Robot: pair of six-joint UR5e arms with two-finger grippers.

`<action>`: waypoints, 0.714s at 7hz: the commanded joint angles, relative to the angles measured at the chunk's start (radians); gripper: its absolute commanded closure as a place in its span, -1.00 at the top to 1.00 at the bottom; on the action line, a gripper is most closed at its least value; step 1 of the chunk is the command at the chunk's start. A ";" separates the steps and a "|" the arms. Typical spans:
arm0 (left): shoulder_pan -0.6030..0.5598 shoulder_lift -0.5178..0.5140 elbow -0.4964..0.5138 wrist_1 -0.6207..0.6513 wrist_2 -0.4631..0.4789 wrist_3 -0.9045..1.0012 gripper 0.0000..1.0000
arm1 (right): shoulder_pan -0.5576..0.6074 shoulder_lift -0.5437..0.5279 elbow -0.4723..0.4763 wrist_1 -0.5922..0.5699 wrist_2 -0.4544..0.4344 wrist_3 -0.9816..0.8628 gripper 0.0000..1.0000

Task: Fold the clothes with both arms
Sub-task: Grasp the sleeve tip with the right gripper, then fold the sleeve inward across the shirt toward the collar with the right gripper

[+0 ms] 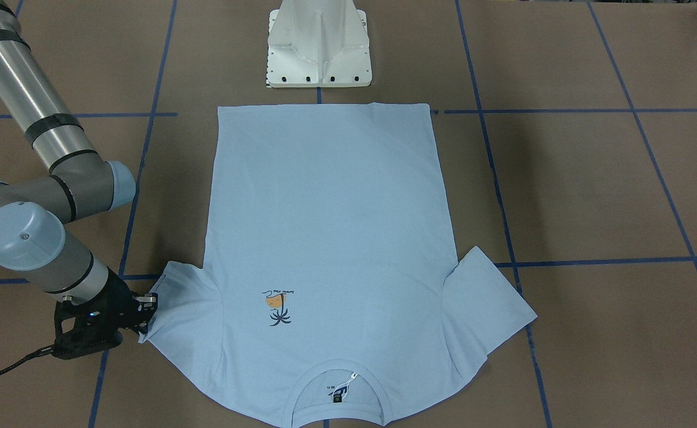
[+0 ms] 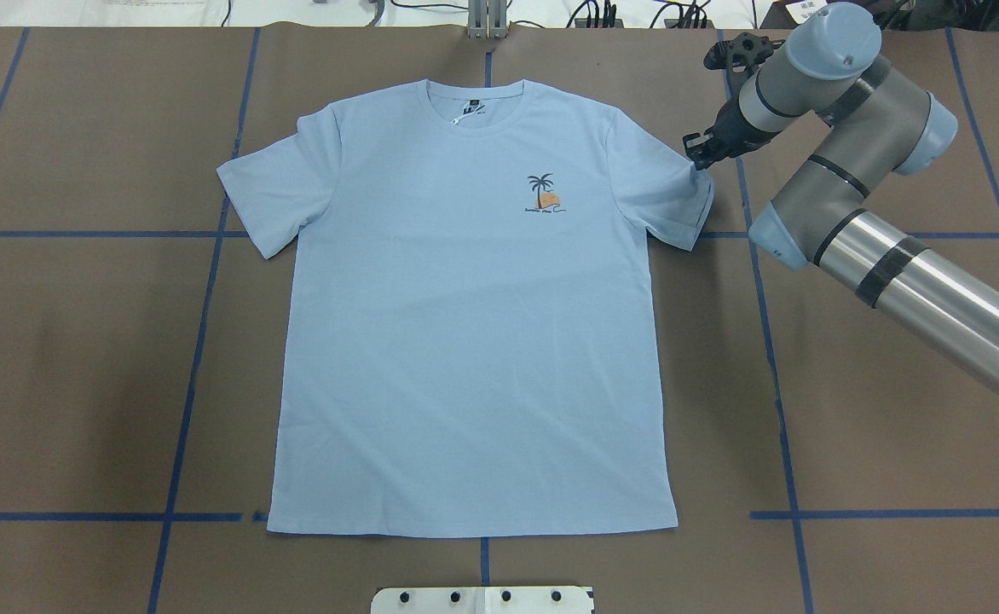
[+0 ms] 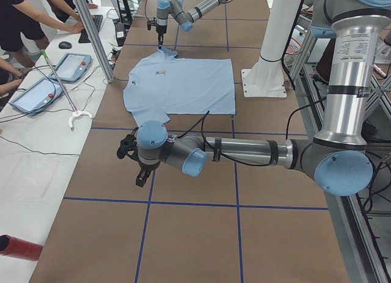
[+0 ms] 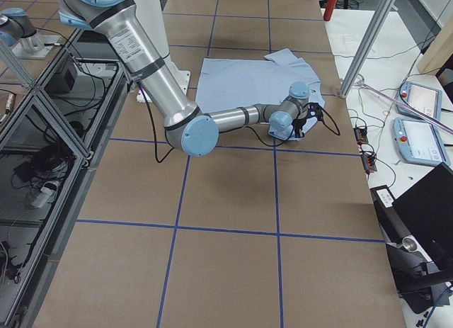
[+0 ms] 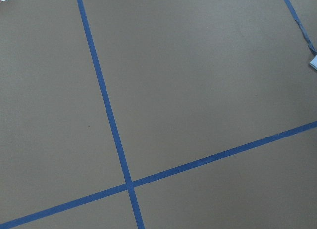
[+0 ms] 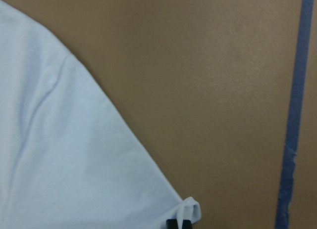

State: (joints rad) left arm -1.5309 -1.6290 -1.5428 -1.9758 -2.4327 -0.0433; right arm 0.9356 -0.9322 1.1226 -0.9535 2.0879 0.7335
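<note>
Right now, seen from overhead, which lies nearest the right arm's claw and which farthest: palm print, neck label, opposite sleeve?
From the right gripper, pinching the near sleeve:
1. Palm print, chest, that side.
2. Neck label, collar middle.
3. Opposite sleeve, far left.

The T-shirt [image 2: 465, 341] is soft matt knit cloth, mostly smooth with a few faint creases, and the collar [image 2: 476, 95] is ribbed. The little palm print [image 2: 542, 196] looks flat and matt too. The bench [image 2: 892, 426] is covered in dull brown paper, a bit grainy up close, and the blue tape [image 2: 197, 341] lines on it have ragged edges here and there. The right arm [image 2: 934, 290] has a brushed bare-metal tube, properly shiny, plus light-blue joint caps [image 2: 832, 38] that look like smooth satin plastic. The right tool [image 1: 148, 311] is matt black. The white pedestal [image 1: 319, 44] looks like glossy painted metal.
</note>
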 commanded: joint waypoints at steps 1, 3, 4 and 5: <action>0.000 0.000 0.001 0.000 -0.040 0.000 1.00 | -0.036 0.006 0.107 0.009 0.041 0.027 -1.00; 0.000 0.000 0.001 0.000 -0.042 0.000 1.00 | -0.185 0.123 0.108 -0.004 -0.135 0.099 -1.00; -0.002 0.001 0.001 0.000 -0.042 0.000 1.00 | -0.245 0.229 0.000 -0.005 -0.258 0.184 -1.00; 0.000 0.000 0.001 0.000 -0.042 -0.001 1.00 | -0.247 0.362 -0.188 -0.005 -0.291 0.191 -1.00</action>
State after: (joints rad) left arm -1.5316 -1.6284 -1.5417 -1.9758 -2.4738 -0.0433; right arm 0.7218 -0.7152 1.1114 -0.9570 1.8788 0.8852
